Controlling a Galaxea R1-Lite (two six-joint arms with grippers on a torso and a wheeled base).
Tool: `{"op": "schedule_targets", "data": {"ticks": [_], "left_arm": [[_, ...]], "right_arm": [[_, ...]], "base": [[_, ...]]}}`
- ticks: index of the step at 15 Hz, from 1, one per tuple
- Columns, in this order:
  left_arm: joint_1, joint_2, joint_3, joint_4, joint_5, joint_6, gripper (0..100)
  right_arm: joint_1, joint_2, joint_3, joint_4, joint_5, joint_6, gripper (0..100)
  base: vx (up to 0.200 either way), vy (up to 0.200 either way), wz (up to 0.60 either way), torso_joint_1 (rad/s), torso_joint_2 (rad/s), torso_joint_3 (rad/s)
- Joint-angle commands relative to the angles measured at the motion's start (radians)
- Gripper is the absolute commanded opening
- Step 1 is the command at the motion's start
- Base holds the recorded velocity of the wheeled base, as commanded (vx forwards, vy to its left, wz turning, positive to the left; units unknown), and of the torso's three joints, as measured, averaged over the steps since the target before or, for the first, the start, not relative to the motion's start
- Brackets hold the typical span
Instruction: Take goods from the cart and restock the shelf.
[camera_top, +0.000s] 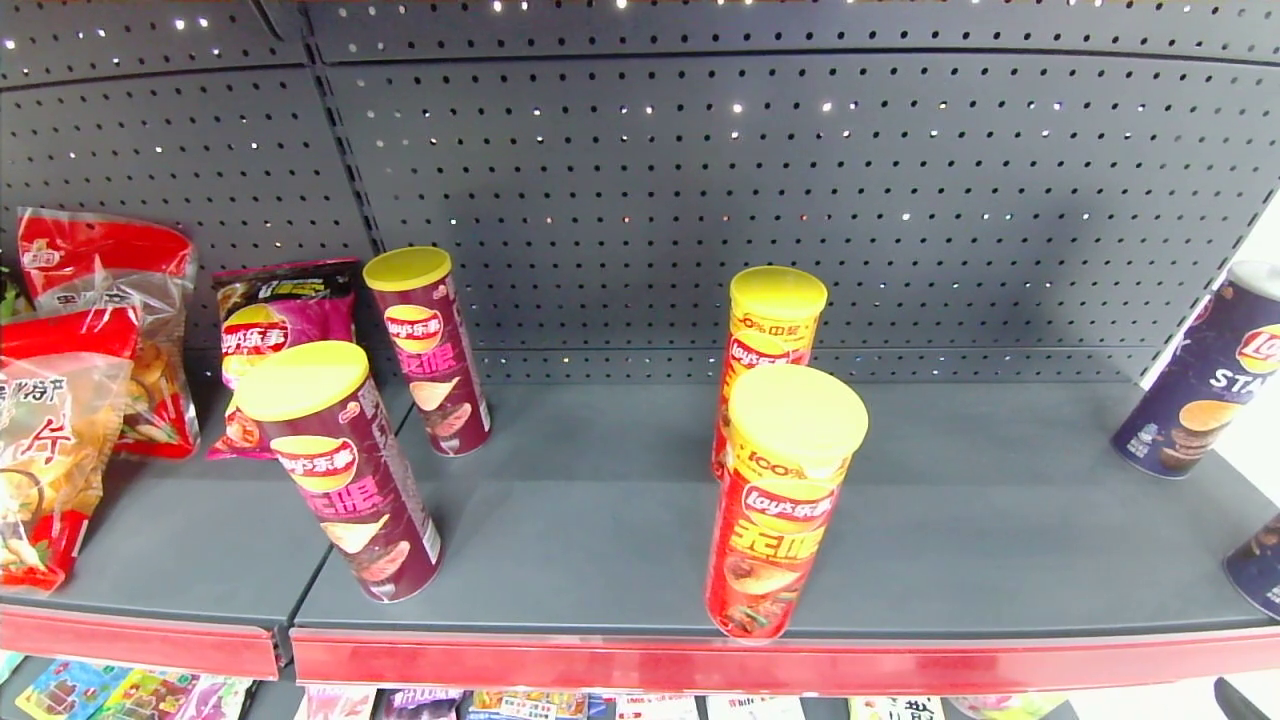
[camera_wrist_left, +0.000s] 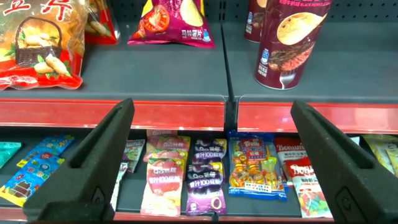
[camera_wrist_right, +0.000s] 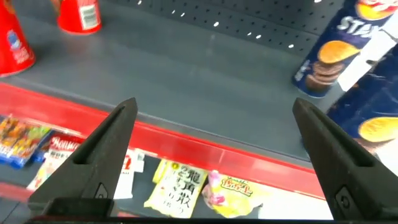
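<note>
- Your left gripper (camera_wrist_left: 211, 118) is spread wide and empty, facing the shelf's (camera_top: 600, 520) red edge (camera_top: 700, 660).
- Your right gripper (camera_wrist_right: 214, 112) is equally wide and empty.
- The maroon can (camera_top: 340, 470) and red can (camera_top: 775, 500) stand upright just behind that edge.

Two maroon chip cans (camera_top: 345, 470) (camera_top: 430, 350), two red chip cans (camera_top: 780, 500) (camera_top: 770, 325), two dark blue cans (camera_top: 1195, 380) (camera_top: 1262, 565), one purple bag (camera_top: 275, 330)

A dark grey back wall (camera_top: 700, 200) full of little holes stands behind the grey shelf (camera_top: 600, 520). Tiny lights (camera_top: 737, 107) shine through some holes. A red strip (camera_top: 700, 660) runs along the shelf's front edge.
</note>
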Motion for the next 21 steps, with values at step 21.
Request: {"op": "schedule_targets", "data": {"ticks": [21], "left_arm": [[0.0,0.001,0.0,0.0,0.0,0.0,100]], "right_arm": [[-0.299,-0.294,0.0,0.342,0.187,0.216,100]], "base": [[0.0,0.0,0.0,0.0,0.0,0.0]]}}
